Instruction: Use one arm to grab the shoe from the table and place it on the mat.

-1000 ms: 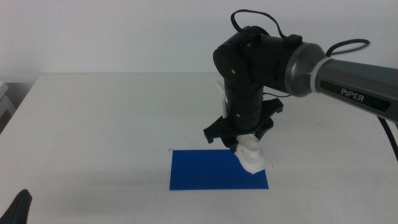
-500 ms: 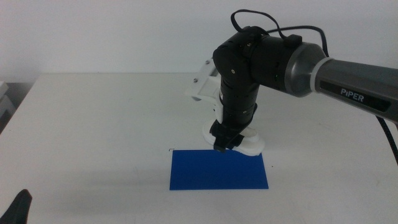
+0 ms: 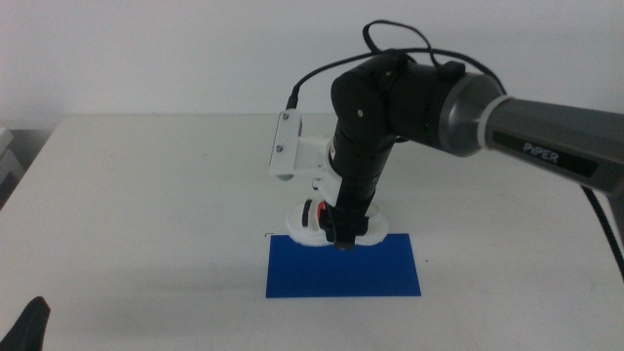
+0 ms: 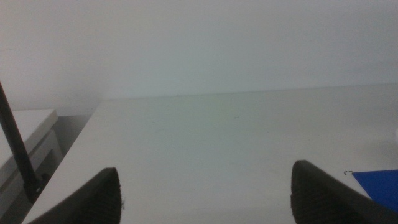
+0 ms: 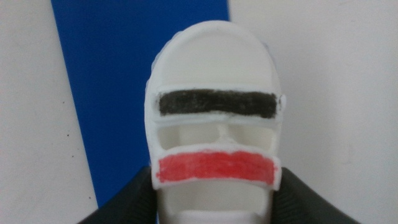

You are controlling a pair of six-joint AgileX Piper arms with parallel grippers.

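Observation:
The right arm (image 3: 546, 136) reaches in from the right and points its gripper (image 3: 341, 229) down at the far edge of the blue mat (image 3: 341, 268). That gripper is shut on the white shoe (image 3: 304, 224), gripping its middle. In the right wrist view the shoe (image 5: 214, 99) shows one black and one red strap between the dark jaws of the gripper (image 5: 214, 208). It lies partly over the mat (image 5: 124, 74) and partly over the white table (image 5: 329, 93). Whether the sole rests on anything I cannot tell. The left gripper (image 4: 205, 193) waits open at the near left (image 3: 29, 327).
The table (image 3: 146, 195) is bare to the left of the mat and toward its far edge. A white box (image 4: 25, 143) and a thin black cable (image 4: 15, 149) sit beyond the table's left side. A blank wall stands behind.
The right wrist has turned and swung the shoe leftward, from the mat's far right corner to the middle of its far edge. The left gripper has stayed put.

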